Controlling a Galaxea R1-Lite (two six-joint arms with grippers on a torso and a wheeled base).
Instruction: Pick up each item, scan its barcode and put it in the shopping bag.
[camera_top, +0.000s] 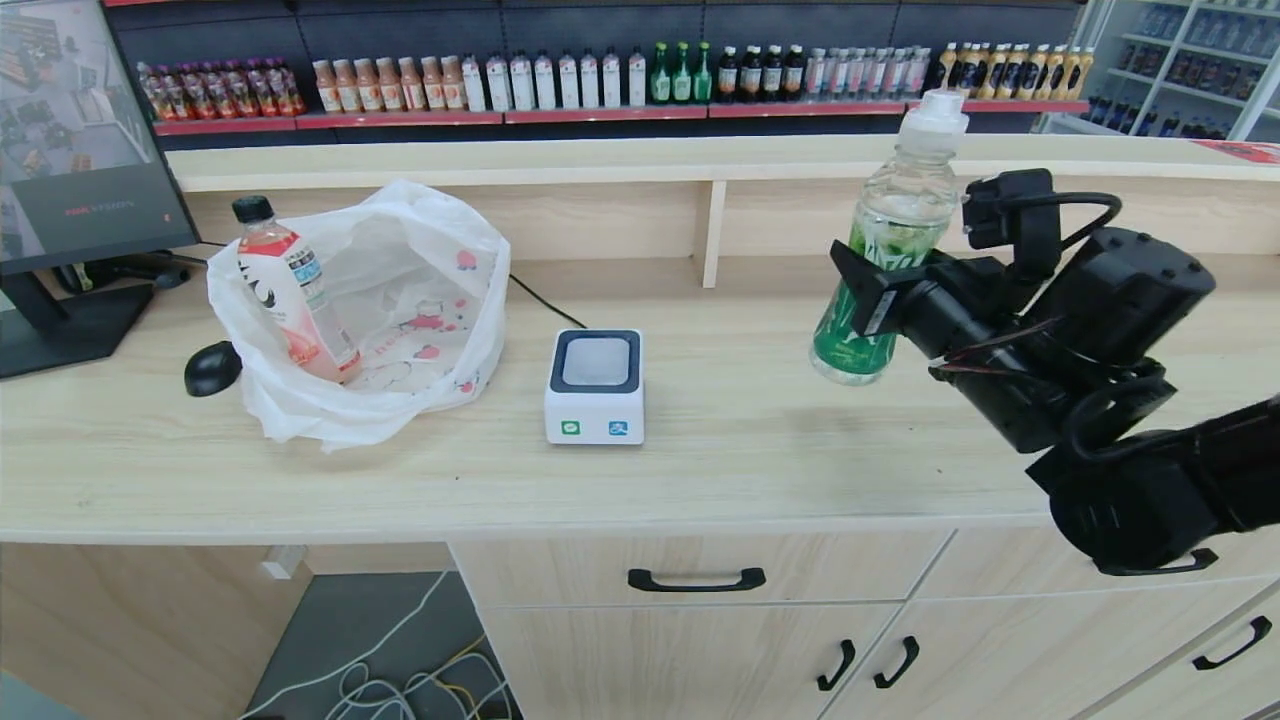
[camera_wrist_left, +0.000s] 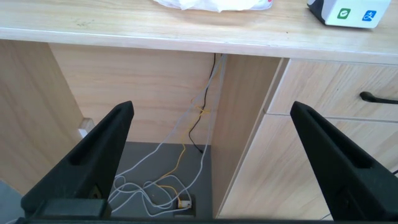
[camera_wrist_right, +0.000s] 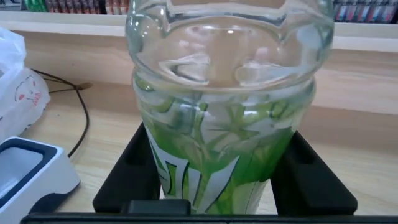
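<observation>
The right tool (camera_top: 872, 295) is clamping the clear green-labelled plastic bottle (camera_top: 905, 210) around its middle, right of the white box scanner (camera_top: 595, 385); the left tool (camera_wrist_left: 211, 155) is gaping wide.

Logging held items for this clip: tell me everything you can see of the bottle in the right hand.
The clear plastic bottle has a white cap, a green leaf-patterned label round its lower half and clear liquid inside. It is capped, leaning slightly with the cap up, and held above the wooden counter, to the right of the scanner. The right hand is shut on its labelled middle; nothing else touches it.
</observation>
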